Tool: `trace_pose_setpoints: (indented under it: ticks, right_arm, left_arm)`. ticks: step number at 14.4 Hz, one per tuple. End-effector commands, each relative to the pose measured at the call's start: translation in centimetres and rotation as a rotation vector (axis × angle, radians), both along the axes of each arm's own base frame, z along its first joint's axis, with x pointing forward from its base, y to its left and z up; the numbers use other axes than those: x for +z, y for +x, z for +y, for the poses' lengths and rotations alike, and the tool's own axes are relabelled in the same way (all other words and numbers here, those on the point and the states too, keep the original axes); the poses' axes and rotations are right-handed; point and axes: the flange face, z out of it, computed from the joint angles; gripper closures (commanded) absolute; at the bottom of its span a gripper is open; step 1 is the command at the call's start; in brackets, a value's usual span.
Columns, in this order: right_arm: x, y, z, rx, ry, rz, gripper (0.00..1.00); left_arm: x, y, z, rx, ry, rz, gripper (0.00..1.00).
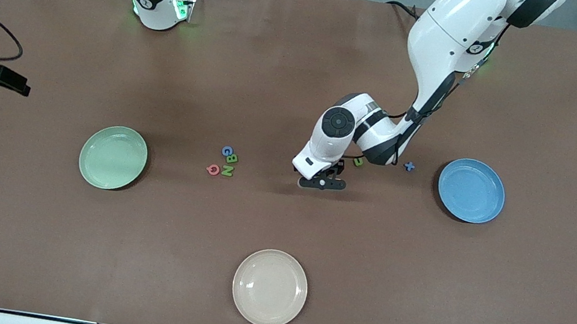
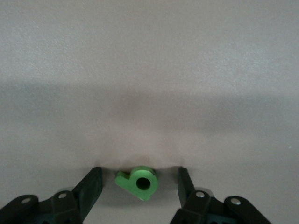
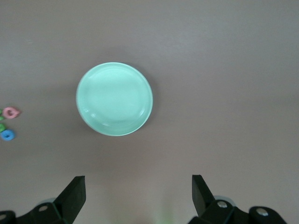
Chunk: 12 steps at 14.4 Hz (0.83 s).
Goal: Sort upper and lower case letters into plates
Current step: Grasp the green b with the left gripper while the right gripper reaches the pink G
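Letters loose on my worktop, all three plates bare.
I see four letters (image 1: 224,162) clustered between the mint plate (image 1: 113,157) and blue plate (image 1: 471,190); a green letter (image 2: 138,182) lies flat, a blue one (image 1: 409,166) near the blue plate.

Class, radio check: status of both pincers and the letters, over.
Left pincer low on table, fingers straddling small green foam letter, not touching. Right pincer open, moving high up near pale mint green plate. Nothing in the way.
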Motion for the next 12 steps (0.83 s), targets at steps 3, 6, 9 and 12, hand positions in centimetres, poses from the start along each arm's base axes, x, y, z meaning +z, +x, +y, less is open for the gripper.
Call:
trace_pose_setpoints:
  ticks: [3,6,9,12]
  right_arm:
    - [-1.6,0.4,-1.1,-0.253,-0.026,0.038,0.0]
    - [-2.4,0.9,1.4,-0.537,-0.023,0.033,0.0]
    - [-6.6,0.5,2.1,-0.689,0.035,0.019,0.0]
    - [-10.6,-0.9,4.1,-0.811,0.069,-0.051,0.0]
  left_arm:
    - [0.0,-0.9,0.1,-0.009,-0.015,0.013,0.35]
    - [0.0,-0.7,0.2,-0.008,-0.014,0.013,0.37]
    - [0.0,-0.8,0.2,-0.008,-0.014,0.013,0.48]
    - [-0.1,-0.8,0.2,-0.005,-0.013,0.014,0.56]
